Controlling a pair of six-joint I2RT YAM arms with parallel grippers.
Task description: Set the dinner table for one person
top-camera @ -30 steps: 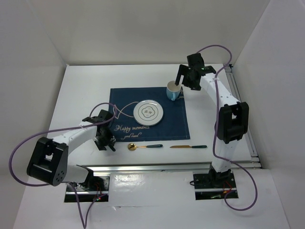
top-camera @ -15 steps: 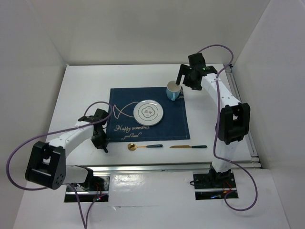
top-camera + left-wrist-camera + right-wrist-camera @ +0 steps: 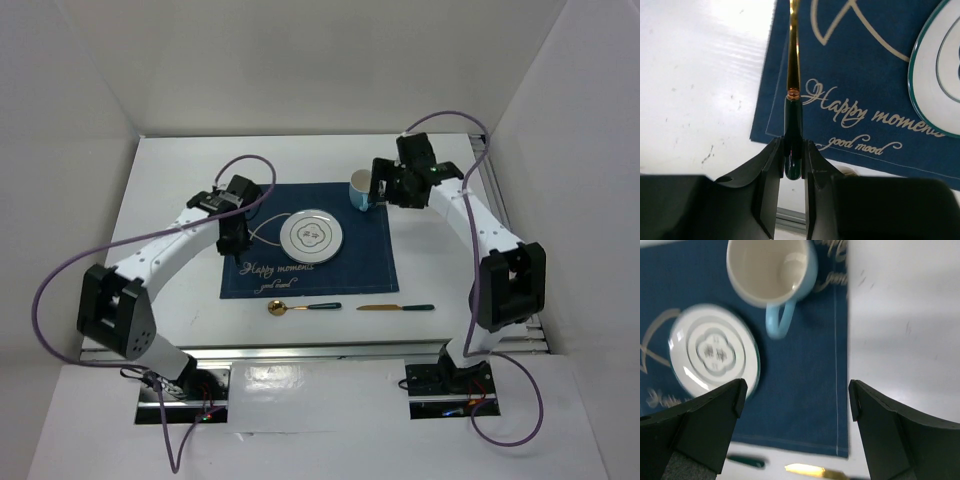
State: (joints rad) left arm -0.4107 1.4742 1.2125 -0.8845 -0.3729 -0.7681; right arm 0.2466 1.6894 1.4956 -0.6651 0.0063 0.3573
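Left jaws clamped on green-handled gold utensil (image 3: 792,115) over placemat (image 3: 865,75); right jaws wide apart above cup (image 3: 771,267)

The surface (image 3: 700,75) is white and smooth, with a soft shine and some small dark scuffs. The mat (image 3: 850,65) is dark blue cloth, matt, with pale gold print. The plate (image 3: 940,75) looks like glazed ceramic, glossy white. The cup (image 3: 771,270) is glossy, light blue outside and white inside. The utensil (image 3: 793,75) has a polished gold metal shaft and a glossy dark green handle. The fingers (image 3: 767,180) of the left end effector (image 3: 793,150) look like matt black plastic.
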